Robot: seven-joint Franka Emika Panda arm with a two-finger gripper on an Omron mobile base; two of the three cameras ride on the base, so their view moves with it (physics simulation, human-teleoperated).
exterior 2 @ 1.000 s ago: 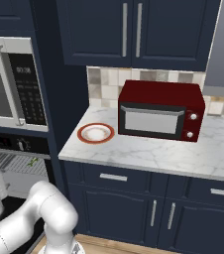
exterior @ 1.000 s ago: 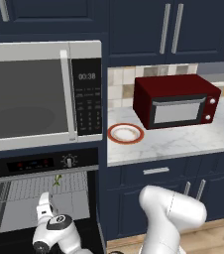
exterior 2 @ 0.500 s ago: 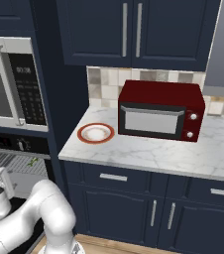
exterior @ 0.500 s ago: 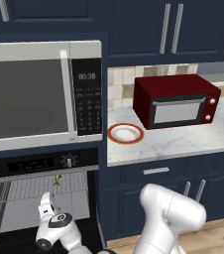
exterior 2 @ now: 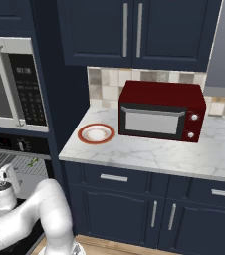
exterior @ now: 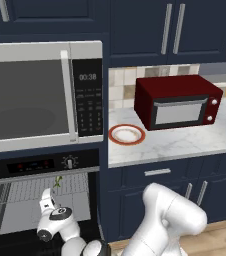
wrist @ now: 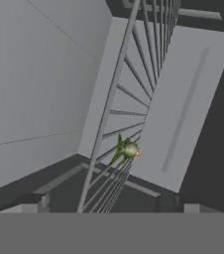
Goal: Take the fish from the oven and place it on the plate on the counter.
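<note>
One fish on the oven rack, one plate on the counter, claw released

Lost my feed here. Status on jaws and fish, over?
Gripper in front of the oven, jaws open, holding nothing. Fish on the wire rack, not yet reached. Plate waits on the counter.

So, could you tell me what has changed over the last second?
The gripper has eased slightly up and forward toward the fish on the oven rack, jaws open, holding nothing. The fish, the plate on the counter and the red toaster oven have not moved.
</note>
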